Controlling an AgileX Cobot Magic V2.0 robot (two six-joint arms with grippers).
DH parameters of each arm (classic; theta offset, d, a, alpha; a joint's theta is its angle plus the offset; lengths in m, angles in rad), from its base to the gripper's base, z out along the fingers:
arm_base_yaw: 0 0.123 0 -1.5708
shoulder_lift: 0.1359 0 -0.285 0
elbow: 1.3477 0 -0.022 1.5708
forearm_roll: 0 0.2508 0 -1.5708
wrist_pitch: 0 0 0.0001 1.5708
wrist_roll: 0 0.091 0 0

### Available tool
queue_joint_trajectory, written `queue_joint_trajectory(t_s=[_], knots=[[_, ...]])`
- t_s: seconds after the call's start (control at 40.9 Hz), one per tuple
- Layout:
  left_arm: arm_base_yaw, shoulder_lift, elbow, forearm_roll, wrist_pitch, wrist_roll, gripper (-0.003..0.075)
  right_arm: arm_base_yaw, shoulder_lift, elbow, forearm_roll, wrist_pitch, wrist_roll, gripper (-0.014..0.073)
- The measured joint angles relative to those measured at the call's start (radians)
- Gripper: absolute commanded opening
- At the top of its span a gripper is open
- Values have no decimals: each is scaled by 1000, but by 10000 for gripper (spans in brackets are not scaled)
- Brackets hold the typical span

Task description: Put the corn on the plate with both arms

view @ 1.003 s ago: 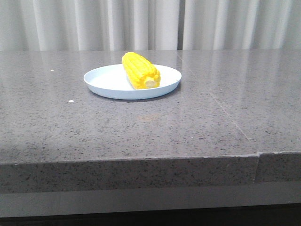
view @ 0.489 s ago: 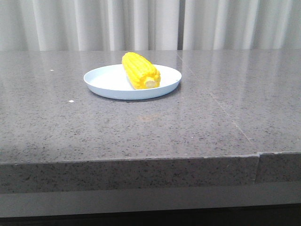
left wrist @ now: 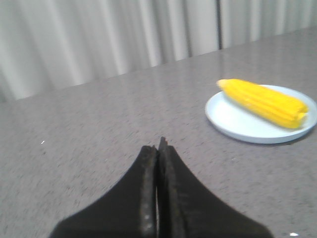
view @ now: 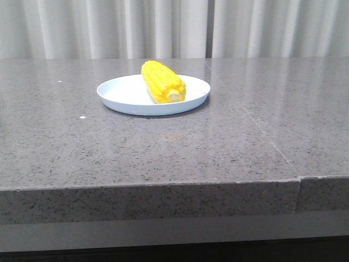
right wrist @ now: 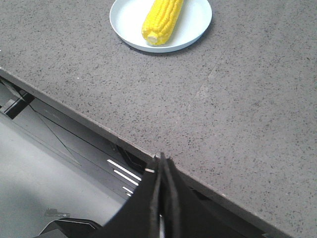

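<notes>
Yellow corn lying on white plate.

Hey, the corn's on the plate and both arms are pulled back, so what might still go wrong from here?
The corn lies loose on a shallow plate with only a low rim, so a knock might roll it off. Its pale cut end sits close to the near rim, leaving little margin. The left pincer and right pincer are shut and empty, so neither could catch it quickly.

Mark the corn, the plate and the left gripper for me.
corn (view: 162, 82): front view, middle of the cob's kernels.
plate (view: 121, 93): front view, bare surface left of the cob.
left gripper (left wrist: 158, 148): left wrist view, at the shut fingertips.
</notes>
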Motion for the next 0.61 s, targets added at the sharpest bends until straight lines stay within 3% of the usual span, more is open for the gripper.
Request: queue_joint_trajectory(t_s=[0.342, 0.416, 0.611], knots=[[18, -159, 298, -74, -193, -12, -20, 0, 0, 0, 0, 0, 0, -120], [18, -201, 326, -1, -205, -101, -20, 0, 0, 0, 0, 0, 0, -120], [18, -228, 390, 352, -218, -499, -20, 0, 0, 0, 0, 0, 0, -120]])
